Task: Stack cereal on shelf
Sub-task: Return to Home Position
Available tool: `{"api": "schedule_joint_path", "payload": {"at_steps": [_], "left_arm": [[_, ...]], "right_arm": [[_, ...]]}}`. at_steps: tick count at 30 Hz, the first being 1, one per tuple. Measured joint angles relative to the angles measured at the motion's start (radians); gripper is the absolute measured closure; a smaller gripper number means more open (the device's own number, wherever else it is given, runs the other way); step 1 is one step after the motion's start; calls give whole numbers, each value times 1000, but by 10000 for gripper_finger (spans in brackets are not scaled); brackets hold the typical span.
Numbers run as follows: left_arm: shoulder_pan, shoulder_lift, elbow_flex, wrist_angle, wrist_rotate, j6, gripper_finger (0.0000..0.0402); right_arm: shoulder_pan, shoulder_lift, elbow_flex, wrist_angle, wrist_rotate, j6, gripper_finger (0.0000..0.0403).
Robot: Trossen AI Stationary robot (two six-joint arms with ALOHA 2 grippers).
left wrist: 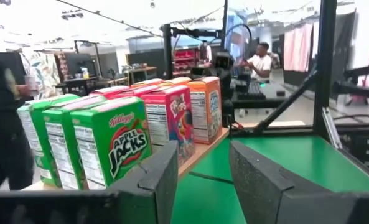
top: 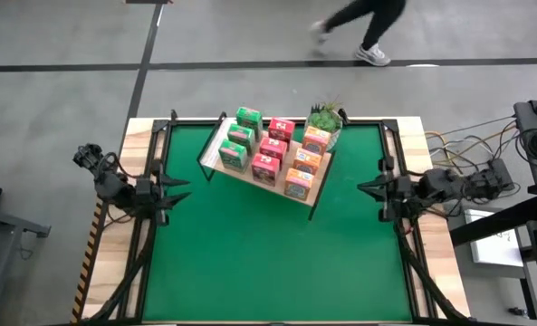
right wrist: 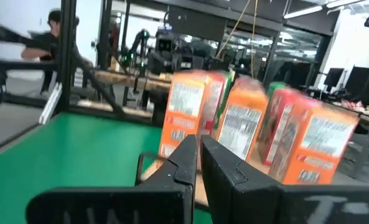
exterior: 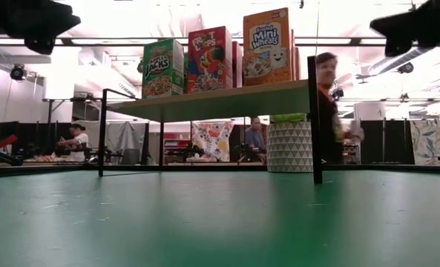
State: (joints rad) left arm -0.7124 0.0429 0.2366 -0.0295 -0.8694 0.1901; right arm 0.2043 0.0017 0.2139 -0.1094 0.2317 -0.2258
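The shelf (top: 213, 156), a light-wood board on a thin black frame, stands on its legs on the green mat near the far edge, turned at an angle. Nine cereal boxes stand upright on it in three rows: green (top: 240, 138), pink-red (top: 271, 150) and orange (top: 305, 163). The low view shows the board (exterior: 220, 101) raised, with the boxes (exterior: 209, 59) on top. My left gripper (top: 179, 186) hovers open at the mat's left side, facing the green boxes (left wrist: 109, 143). My right gripper (top: 366, 188) hovers shut at the right side, facing the orange boxes (right wrist: 187, 106). Neither touches anything.
A potted green plant (top: 324, 118) stands on the mat by the shelf's far right corner, its patterned pot (exterior: 289, 146) visible under the board. A black frame (top: 162, 136) borders the mat. The near half of the mat (top: 268, 263) is bare. A person (top: 363, 27) walks beyond the table.
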Motion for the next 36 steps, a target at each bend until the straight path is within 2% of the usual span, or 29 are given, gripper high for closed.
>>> {"api": "schedule_joint_path", "payload": {"at_steps": [3,20,27,30,34,36], "left_arm": [[1,-45,-40,35,0,8,280],[2,-42,-226,205,-4,-42,297],[3,-31,-225,194,-11,-149,297],[3,-31,-218,193,-12,-113,297],[3,-29,-217,192,-12,-95,297],[3,-27,-217,194,-12,-95,297]], "right_arm": [[0,-2,-46,39,2,-16,390],[0,0,-161,129,-30,-11,390],[0,0,-200,151,-28,26,390],[0,9,-200,152,-18,19,390],[0,22,-200,152,-3,-91,390],[0,27,-200,152,-3,-81,390]]}}
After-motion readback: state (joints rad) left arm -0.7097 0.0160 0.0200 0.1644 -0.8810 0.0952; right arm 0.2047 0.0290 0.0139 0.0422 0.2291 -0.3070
